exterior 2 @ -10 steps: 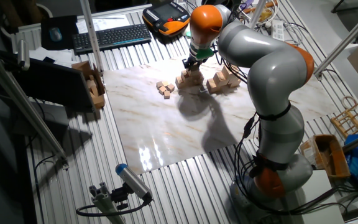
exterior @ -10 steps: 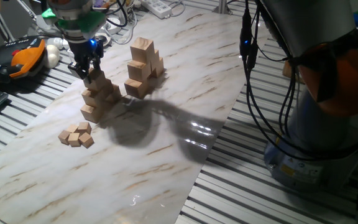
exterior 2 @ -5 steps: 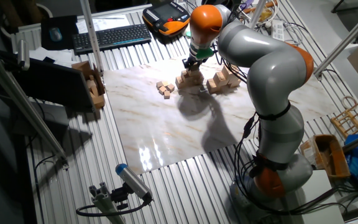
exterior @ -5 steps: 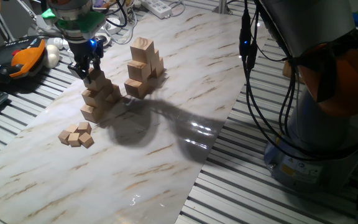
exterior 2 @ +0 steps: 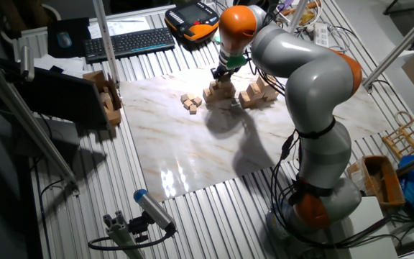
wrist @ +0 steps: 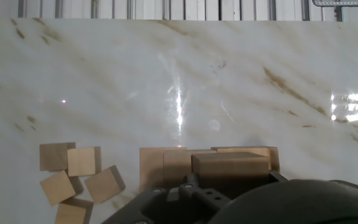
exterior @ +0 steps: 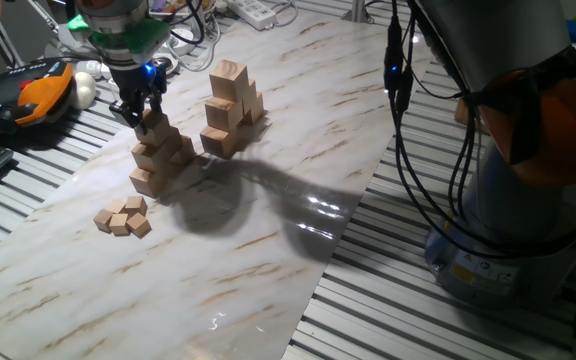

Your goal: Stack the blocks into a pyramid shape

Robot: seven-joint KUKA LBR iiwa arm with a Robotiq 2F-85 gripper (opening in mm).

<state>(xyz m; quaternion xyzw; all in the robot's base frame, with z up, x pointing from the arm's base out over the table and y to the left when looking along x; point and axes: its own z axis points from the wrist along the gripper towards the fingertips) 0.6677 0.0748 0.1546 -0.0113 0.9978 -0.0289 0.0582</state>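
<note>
One block (exterior: 148,124) sat at the pyramid (exterior: 160,155) apex, the gripper (exterior: 139,111) straddling it; the fingers clamped it. Judged step: top placement; next, release and retract vertically. Blocks were plain tan wooden cubes on a glossy marbled board (exterior: 268,190); spare blocks (exterior: 232,108) stood nearby.

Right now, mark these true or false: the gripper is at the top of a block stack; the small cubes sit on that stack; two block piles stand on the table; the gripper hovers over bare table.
1. The gripper is at the top of the stepped stack. True.
2. The small cubes sit on that stack. False: they lie apart on the marble table.
3. A second pile of blocks also stands there. True.
4. The gripper hovers over bare table. False: it is over the stack.
</note>
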